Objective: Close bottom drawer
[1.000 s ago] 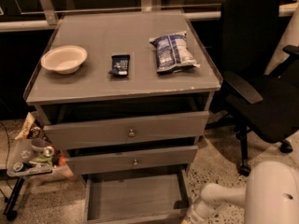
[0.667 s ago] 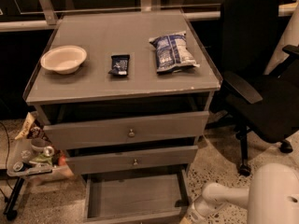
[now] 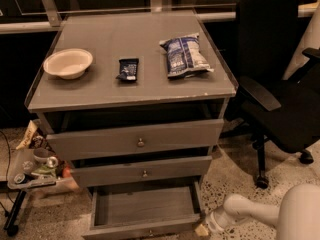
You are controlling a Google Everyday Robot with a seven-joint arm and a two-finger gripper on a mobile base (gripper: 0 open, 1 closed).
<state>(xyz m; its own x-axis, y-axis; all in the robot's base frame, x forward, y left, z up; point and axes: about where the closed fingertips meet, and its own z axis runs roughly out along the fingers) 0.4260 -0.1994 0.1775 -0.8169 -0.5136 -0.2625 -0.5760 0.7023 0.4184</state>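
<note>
Your pincer point(image 3: 202, 229) sits low in the frame's lower right, just beside the right front corner of the bottom drawer point(image 3: 145, 207), which is pulled out at bottom centre. Wide or narrow, I cannot tell. You seem to be in the approach; next, likely press the front panel inward.

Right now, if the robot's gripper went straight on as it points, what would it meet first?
The gripper, low at right, points left; it would likely first meet the front right corner of the grey wooden bottom drawer; depth is unclear.
</note>
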